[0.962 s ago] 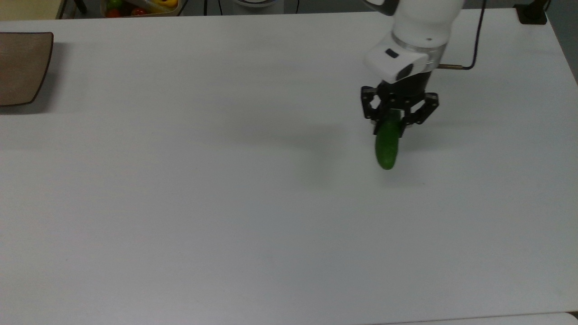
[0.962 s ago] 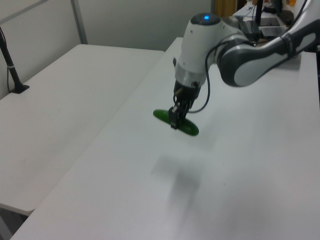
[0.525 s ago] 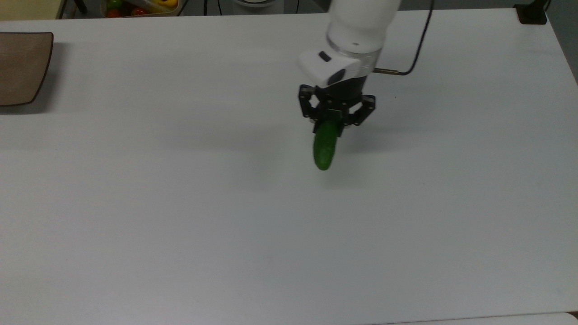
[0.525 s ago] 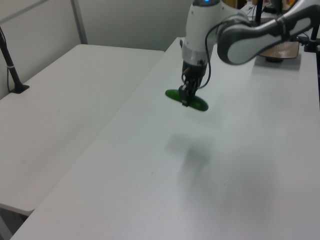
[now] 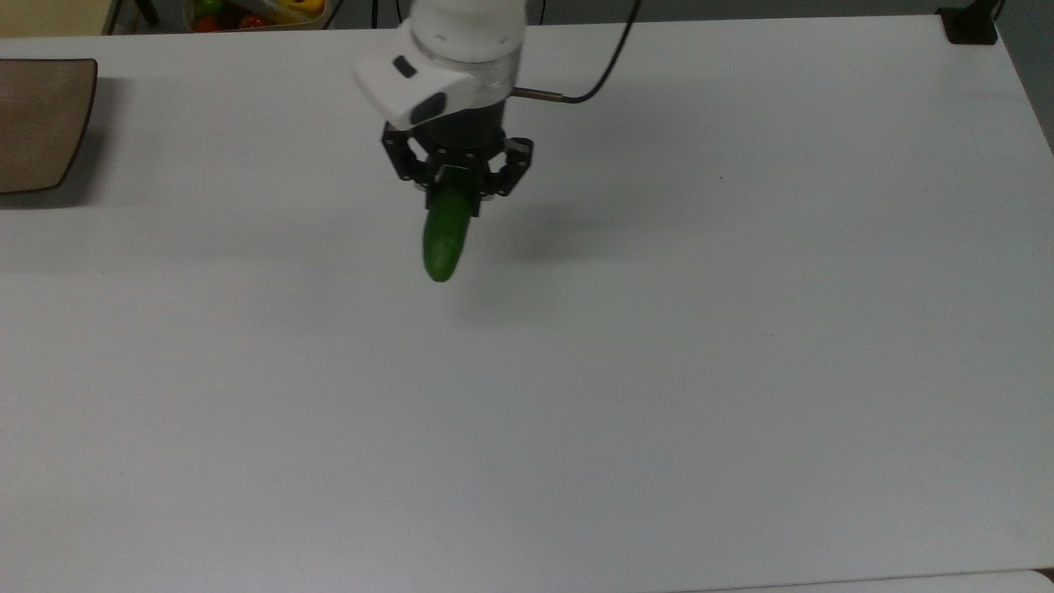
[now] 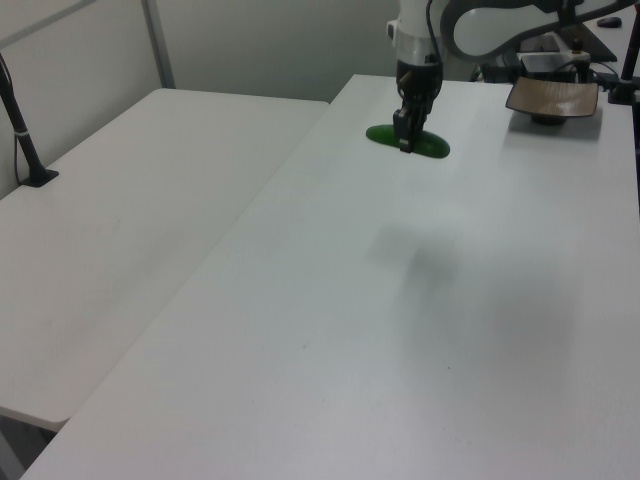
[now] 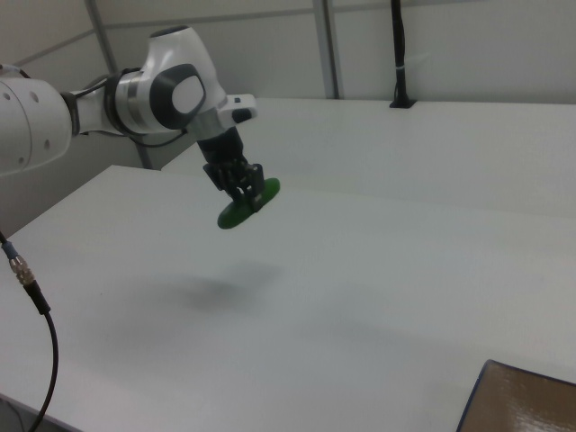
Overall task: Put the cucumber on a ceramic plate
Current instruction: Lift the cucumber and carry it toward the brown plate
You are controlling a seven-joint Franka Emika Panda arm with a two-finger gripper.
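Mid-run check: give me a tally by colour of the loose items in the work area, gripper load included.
Green: 1, the cucumber, held in the gripper above the table
Brown: 1, the ceramic plate at the top view's left edge
Total: 2

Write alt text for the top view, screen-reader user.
A white robot arm's black gripper holds a dark green cucumber above a white table, its shadow on the tabletop below. A brown ceramic plate sits bare at the top view's far left edge, well apart from the cucumber. A cable runs from the arm's wrist toward the table's far edge.
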